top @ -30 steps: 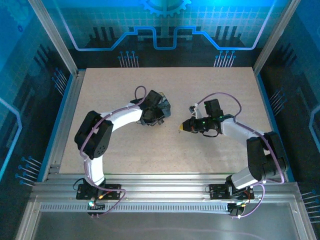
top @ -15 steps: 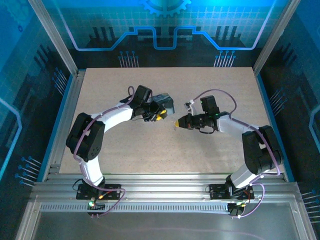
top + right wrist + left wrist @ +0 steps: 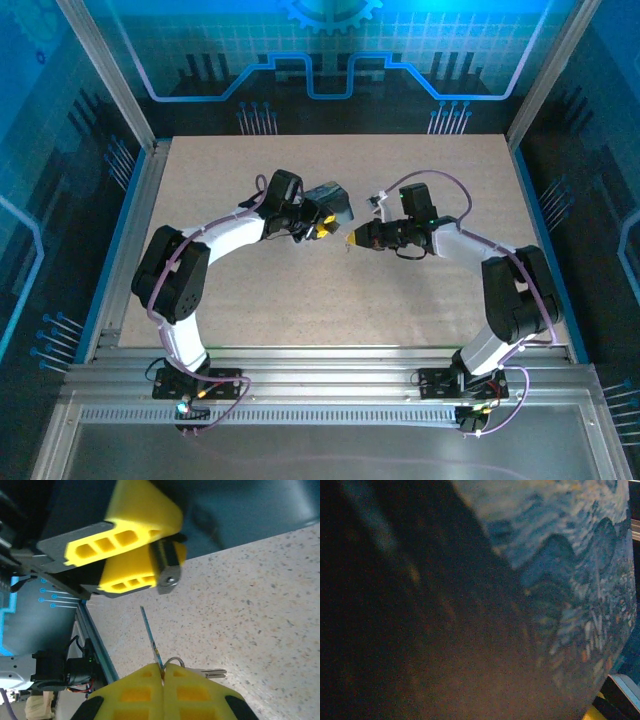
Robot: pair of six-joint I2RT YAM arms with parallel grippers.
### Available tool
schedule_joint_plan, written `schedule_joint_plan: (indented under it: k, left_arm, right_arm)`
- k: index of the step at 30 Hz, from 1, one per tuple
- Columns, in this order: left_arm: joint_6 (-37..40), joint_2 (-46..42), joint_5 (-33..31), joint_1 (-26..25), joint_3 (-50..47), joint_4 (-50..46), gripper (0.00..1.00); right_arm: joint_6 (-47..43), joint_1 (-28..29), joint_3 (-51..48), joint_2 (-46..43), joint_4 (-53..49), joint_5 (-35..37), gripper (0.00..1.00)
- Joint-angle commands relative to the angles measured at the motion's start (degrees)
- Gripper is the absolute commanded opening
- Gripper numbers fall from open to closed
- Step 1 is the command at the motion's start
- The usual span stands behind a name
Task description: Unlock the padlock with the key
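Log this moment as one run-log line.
left gripper: shut on padlock | right gripper: shut on key | key tip short of padlock, not inserted

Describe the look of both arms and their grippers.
The left arm and right arm have white links, black joints and a thin purple cable each. The left gripper and right gripper carry yellow fingers with hollow cells on dark mounts.

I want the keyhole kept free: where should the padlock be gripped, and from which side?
Grip the padlock by its body's side faces, coming from the end opposite the keyhole, as the left gripper does. The keyhole end points toward the key, so it must stay bare.
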Motion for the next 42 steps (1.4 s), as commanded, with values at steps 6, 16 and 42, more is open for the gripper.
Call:
schedule_joint_plan:
  k: [6, 16, 42]
  left_arm:
    - [-1.12, -3.42, 2.5, 0.86, -0.81, 1.66, 0.0]
    - [-1.04, -4.38, 2.09, 1.0, -1.44, 1.27, 0.0]
    - [-1.38, -5.03, 1.68, 1.19, -2.74, 1.59, 0.0]
  right_arm:
    - [-0.05, -0.94, 0.28, 2.29, 2.32, -1.65, 0.0]
    - [1.34, -0.35, 0.89, 3.51, 4.54, -2.84, 0.0]
    - [3.1, 1.46, 2.72, 5.44, 6.07, -2.75, 0.0]
